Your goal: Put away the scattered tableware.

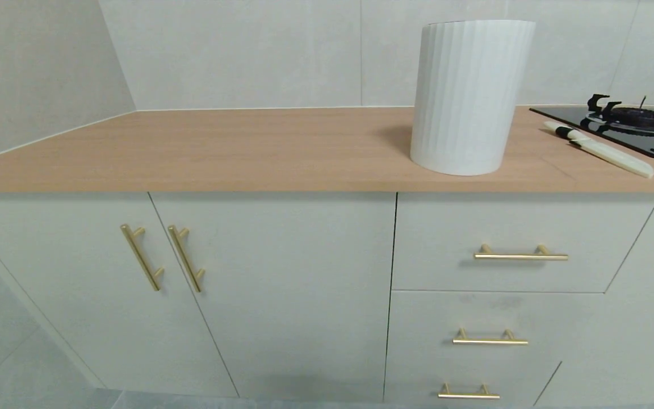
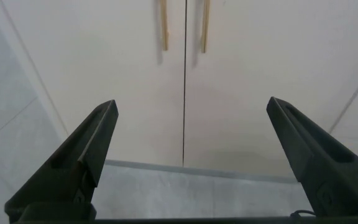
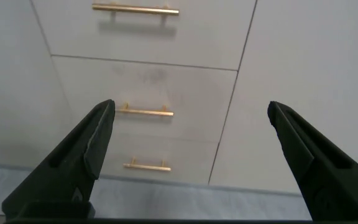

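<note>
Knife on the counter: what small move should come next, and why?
Probably raise the right claw toward the knife. It lies loose on the counter by the stove, outside the white container, and the right claw hangs open and empty, low before the drawers, on the knife's side.

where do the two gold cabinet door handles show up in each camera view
head: door handles at left, under the countertop, either side of the door seam.
left wrist: beyond the open left gripper, door handles straddling the same seam.
right wrist: faces the drawer handles instead.
shared landmark: the door seam.
</note>
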`<state>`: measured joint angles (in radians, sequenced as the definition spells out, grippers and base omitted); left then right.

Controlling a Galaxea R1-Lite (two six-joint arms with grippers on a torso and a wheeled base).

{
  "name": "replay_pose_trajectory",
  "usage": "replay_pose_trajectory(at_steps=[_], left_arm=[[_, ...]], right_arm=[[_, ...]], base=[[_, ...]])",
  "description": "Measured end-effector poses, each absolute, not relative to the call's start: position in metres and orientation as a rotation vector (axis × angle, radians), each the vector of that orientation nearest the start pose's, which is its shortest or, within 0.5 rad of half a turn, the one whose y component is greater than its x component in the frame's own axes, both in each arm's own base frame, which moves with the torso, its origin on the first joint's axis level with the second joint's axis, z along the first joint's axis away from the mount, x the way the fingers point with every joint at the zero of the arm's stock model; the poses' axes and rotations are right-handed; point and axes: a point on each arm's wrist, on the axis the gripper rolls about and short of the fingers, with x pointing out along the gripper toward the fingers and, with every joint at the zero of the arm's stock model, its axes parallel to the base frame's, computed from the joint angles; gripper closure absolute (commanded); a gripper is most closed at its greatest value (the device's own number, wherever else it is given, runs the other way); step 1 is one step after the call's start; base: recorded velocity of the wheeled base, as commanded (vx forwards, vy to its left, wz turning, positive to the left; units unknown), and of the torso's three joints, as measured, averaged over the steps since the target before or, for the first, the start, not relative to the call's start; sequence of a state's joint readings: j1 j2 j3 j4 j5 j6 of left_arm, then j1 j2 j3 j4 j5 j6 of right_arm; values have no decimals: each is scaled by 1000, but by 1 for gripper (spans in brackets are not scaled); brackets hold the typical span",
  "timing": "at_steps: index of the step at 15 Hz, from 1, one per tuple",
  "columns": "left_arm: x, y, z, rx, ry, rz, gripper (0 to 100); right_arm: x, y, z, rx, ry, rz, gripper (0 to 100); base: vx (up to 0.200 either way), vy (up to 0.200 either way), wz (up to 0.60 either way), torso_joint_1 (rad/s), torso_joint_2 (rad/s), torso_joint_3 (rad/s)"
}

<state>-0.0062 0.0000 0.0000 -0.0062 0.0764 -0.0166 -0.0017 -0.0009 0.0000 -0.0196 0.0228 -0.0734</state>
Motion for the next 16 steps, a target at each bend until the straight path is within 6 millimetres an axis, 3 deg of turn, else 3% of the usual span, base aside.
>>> replay_pose_trajectory(at_steps=[2,6,8,16], left_arm=[[-23,2,76,-17,-7,71,0],[-23,2,76,-16,-7,71,0],[-23,2,76,-16,-8,70,0],[-23,2,76,-18,-8,71,0]], right_arm=[[-23,1,78,-74,-22,20,0],[-23,1,77,-74,-21,21,0],[-23,1,77,-74,-21,20,0],[-23,1,77,-74,-21,20,0]], base=[[200,0,0,2,0,0],[0,0,0,0,0,0],[0,0,-600,0,0,7],[0,0,0,0,0,0]])
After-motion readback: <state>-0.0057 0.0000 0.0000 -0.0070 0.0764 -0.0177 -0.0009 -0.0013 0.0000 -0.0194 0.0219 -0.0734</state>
